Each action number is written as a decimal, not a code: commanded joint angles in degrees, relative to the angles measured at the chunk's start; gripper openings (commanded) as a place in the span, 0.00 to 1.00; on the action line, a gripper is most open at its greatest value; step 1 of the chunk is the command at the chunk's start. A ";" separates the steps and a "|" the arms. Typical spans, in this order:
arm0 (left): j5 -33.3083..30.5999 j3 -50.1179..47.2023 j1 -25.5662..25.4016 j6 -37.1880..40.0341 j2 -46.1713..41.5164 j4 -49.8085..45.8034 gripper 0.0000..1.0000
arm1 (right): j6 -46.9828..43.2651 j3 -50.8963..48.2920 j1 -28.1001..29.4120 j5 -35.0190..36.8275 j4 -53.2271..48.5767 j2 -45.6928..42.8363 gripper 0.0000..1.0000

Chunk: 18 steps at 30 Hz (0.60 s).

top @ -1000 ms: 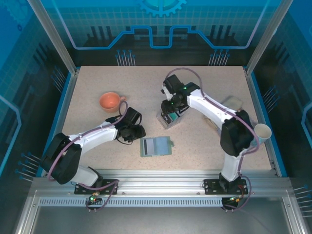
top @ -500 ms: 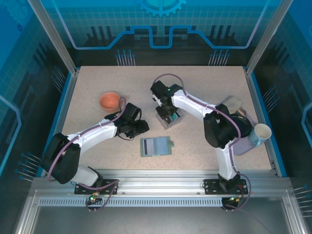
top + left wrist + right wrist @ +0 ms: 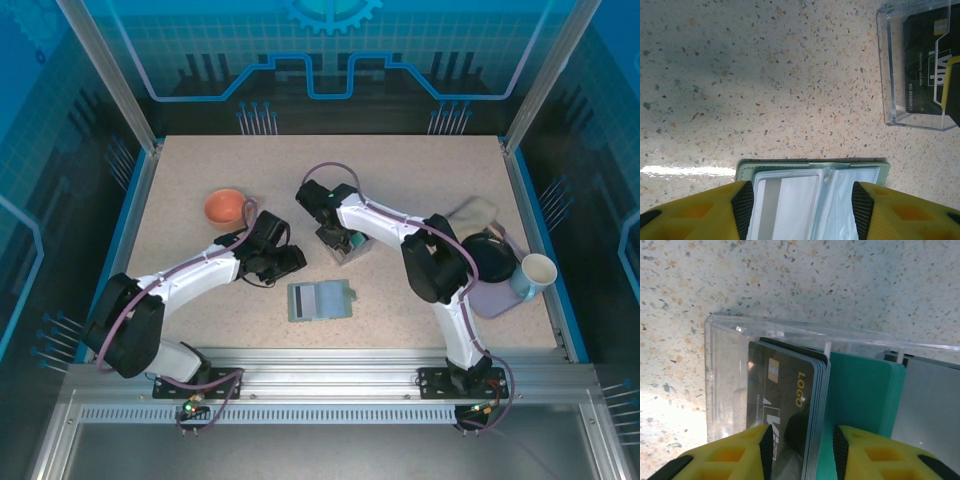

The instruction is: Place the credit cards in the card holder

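Since one second ago the right arm has swung left, uncovering a dark dish (image 3: pixel 490 258). The right gripper (image 3: pixel 802 437) straddles the credit cards (image 3: pixel 785 385) standing in the clear box (image 3: pixel 722 365); whether it grips them cannot be told. The left gripper (image 3: pixel 802 200) has its fingers apart, and the open card holder (image 3: pixel 812 167) lies flat just beyond them.

Robotics lab test cell: aluminium frame (image 3: pixel 320 362), blue printed panels (image 3: pixel 420 50), speckled table (image 3: pixel 420 165).
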 commanded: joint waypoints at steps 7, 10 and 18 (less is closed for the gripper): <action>-0.36 -1.20 0.27 -0.43 -1.86 0.57 0.58 | -1.29 0.52 0.37 4.10 -0.22 -1.40 0.36; -0.36 -1.44 0.27 -0.54 -1.68 0.63 0.58 | -1.34 0.44 0.42 4.44 -0.32 -1.57 0.35; -0.06 -1.79 0.33 -0.43 -1.42 0.85 0.58 | -1.39 -0.35 0.34 4.48 -0.19 -2.15 0.28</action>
